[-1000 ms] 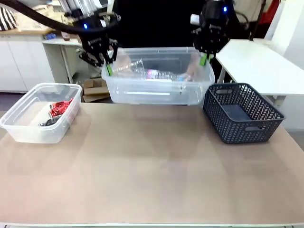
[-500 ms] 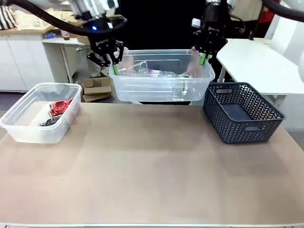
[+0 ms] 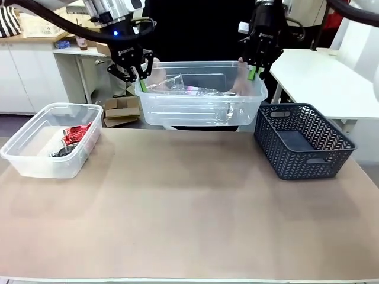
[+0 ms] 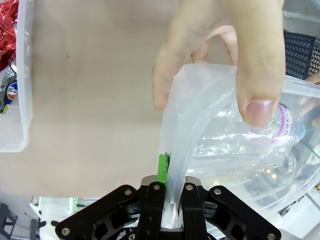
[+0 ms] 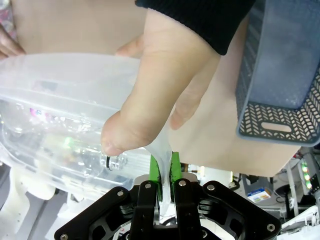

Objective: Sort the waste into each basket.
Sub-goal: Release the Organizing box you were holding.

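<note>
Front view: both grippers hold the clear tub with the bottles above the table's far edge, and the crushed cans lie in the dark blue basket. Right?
Not quite. In the front view the crushed cans lie in the other clear tub at the left; the dark blue basket holds none. The rest stands.

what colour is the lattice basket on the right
Dark blue, with a herringbone lattice weave: the lattice basket shows best in the front view.

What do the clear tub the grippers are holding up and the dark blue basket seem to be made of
The raised clear rectangular tub looks like thin, glossy, see-through plastic: bottles show through its walls. The dark blue lattice basket looks like matte moulded plastic, with a regular herringbone pattern of holes, though the weave look leaves that slightly open.
</note>
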Motion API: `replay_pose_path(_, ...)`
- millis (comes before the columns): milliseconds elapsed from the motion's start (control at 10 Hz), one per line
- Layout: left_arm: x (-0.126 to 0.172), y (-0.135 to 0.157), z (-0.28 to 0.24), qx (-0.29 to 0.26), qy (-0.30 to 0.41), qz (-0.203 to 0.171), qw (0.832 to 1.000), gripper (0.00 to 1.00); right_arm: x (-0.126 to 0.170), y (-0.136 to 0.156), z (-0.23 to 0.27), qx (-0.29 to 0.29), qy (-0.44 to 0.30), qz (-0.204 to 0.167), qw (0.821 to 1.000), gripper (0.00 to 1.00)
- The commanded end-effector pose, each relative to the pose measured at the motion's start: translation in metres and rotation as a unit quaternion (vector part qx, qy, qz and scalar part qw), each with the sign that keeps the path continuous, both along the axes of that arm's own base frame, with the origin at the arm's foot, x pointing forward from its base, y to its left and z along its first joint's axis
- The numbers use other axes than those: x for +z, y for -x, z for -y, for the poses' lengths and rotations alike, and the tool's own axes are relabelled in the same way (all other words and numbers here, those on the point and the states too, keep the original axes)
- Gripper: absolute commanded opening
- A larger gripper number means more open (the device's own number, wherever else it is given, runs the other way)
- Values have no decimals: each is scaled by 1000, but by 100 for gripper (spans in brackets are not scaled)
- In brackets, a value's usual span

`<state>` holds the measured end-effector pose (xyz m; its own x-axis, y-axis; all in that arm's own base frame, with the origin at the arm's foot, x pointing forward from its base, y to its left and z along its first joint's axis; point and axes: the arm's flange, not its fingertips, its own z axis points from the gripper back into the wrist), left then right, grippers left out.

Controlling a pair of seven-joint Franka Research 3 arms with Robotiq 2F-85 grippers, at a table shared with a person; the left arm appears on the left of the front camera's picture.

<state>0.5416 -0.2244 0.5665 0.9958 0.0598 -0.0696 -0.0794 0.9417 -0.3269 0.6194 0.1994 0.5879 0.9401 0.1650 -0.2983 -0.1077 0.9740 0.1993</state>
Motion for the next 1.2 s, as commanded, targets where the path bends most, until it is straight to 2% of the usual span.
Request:
replay_pose_path(0, 2, 1, -6, 6, 2, 7, 1000, 4, 1, 6, 0, 4, 3, -2, 1000, 10)
replay_pose_path(500, 0, 0, 0, 0, 0, -1, 1000, 4, 0, 0, 0, 0, 0, 0, 1000, 10)
replay_pose_path(600, 4, 2, 6, -25, -4, 1, 1000, 63, 5, 9, 1, -5, -3, 19, 1000, 64)
replay_pose_path(700, 9, 4, 7, -28, -2, 0, 1000, 63, 8, 17, 1, -11, 1, 36, 999, 64)
replay_pose_path(800, 11, 6, 6, -28, 0, 1, 1000, 100, 8, 21, 2, -14, 1, 36, 999, 100)
replay_pose_path(900, 12, 10, 5, -21, -3, 5, 1000, 67, 9, 24, 2, -15, -4, 45, 999, 68)
replay_pose_path(1000, 13, 12, 5, -16, -2, 5, 1000, 100, 9, 25, 4, -18, -9, 48, 999, 100)
replay_pose_path(1100, 13, 13, 5, -14, 0, 6, 1000, 100, 9, 26, 5, -21, -11, 54, 998, 100)
